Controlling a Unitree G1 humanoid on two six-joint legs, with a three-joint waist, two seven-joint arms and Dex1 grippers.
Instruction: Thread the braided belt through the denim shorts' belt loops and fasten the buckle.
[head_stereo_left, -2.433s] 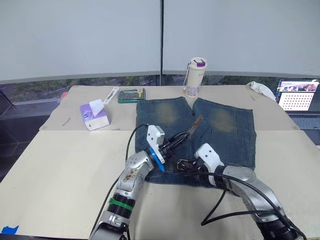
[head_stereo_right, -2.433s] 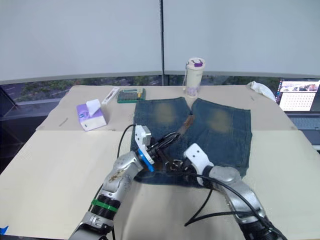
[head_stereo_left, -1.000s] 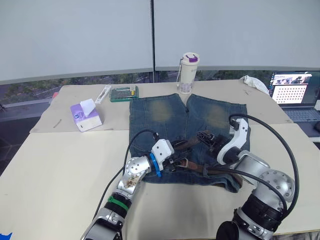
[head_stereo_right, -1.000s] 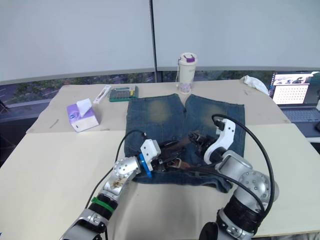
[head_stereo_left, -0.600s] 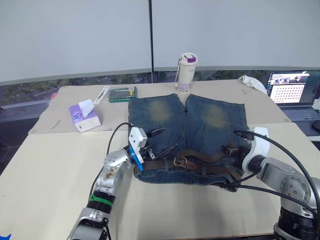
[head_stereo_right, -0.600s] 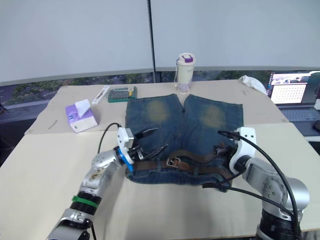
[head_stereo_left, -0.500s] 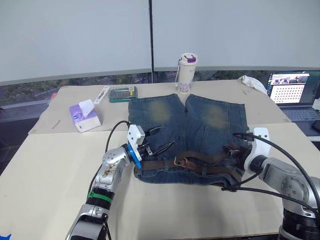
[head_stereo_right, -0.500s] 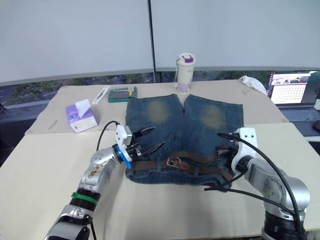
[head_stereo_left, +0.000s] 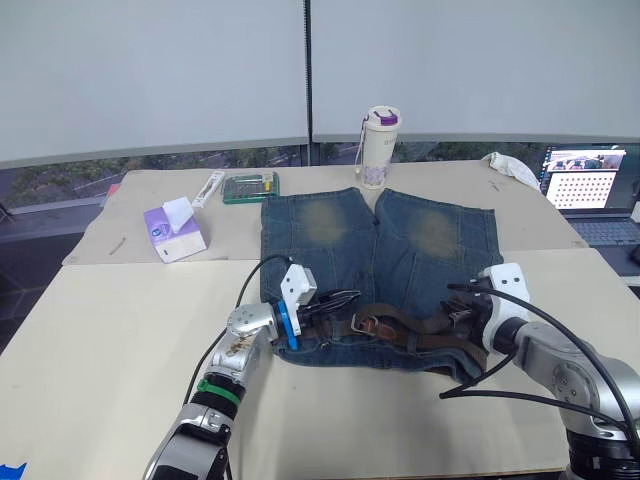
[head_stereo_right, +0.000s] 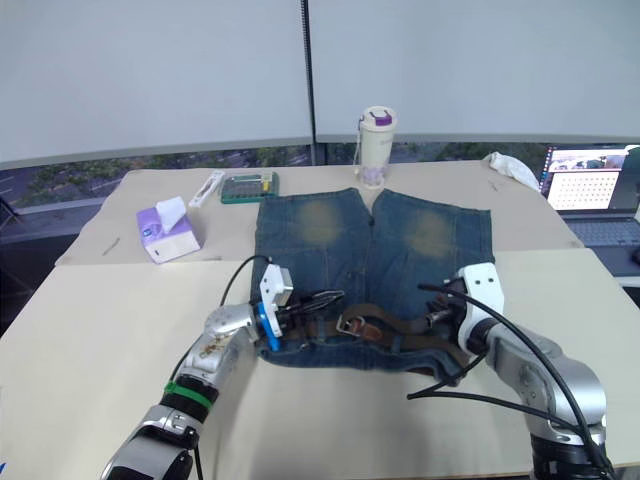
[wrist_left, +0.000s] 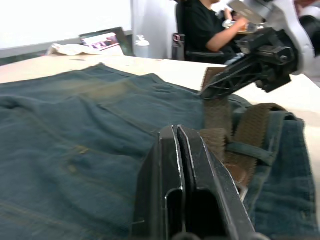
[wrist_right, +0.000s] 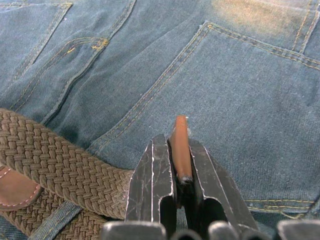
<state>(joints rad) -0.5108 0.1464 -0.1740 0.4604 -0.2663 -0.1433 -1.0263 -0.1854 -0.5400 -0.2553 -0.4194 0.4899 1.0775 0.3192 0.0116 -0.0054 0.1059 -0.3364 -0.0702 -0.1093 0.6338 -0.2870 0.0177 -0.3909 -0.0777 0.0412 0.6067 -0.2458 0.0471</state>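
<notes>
The denim shorts (head_stereo_left: 385, 250) lie flat on the table, waistband toward me. The braided belt (head_stereo_left: 415, 331) runs along the waistband, its metal buckle (head_stereo_left: 361, 324) near the middle. In the left wrist view a belt loop (wrist_left: 248, 150) crosses the strap. My left gripper (head_stereo_left: 343, 298) is at the waistband's left part, fingers (wrist_left: 176, 165) shut with nothing visible between them. At the waistband's right part, my right gripper (head_stereo_left: 457, 314) is shut on the belt's brown leather tip (wrist_right: 180, 145), held just above the denim.
Behind the shorts stand a white bottle (head_stereo_left: 378, 148) with a purple cap, a green box (head_stereo_left: 248, 187) and a purple tissue pack (head_stereo_left: 173, 228). A white cloth (head_stereo_left: 515, 168) and a laptop (head_stereo_left: 590, 190) are at the far right. A person (wrist_left: 210, 25) sits in the background.
My left gripper was open above the waistband's left end; it has come down toward the belt and is now shut. The right gripper has shut on the belt tip.
</notes>
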